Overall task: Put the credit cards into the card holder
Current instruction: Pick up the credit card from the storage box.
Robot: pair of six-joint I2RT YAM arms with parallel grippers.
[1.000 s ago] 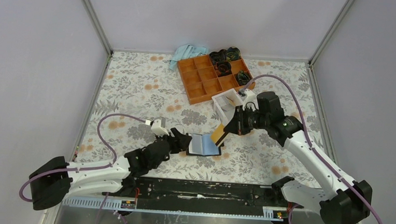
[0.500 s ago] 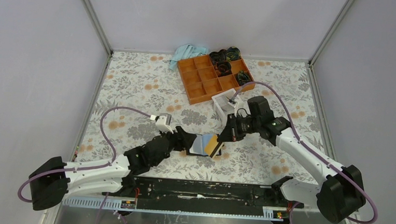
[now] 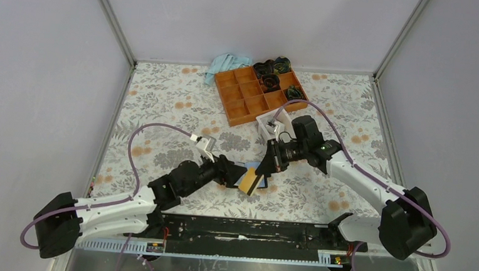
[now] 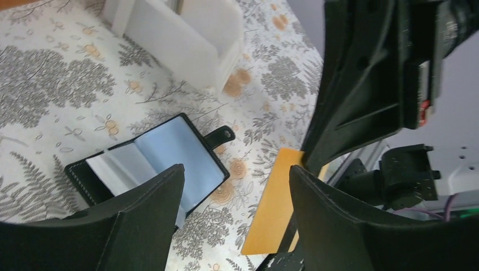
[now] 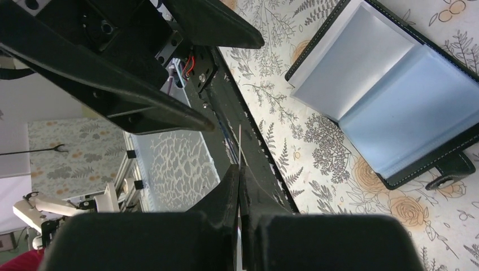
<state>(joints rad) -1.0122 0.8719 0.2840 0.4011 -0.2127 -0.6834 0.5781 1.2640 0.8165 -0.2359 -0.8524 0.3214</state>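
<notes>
The card holder lies open on the table, a black wallet with light-blue lining facing up and its snap tab toward the white box; it also shows in the right wrist view. My right gripper is shut on one yellow-orange credit card, seen edge-on in its own view. In the top view this card hangs tilted just near of the card holder. My left gripper stands open, its fingers either side of the card and the card holder's near edge, touching neither.
A white open-topped box stands just behind the card holder. Farther back sit an orange compartment tray with dark items and a blue cloth. The black base rail runs along the near edge.
My right gripper carried the card left and down over the card holder toward its near side. My left gripper opened wider and rose over the card holder, toward the card.
</notes>
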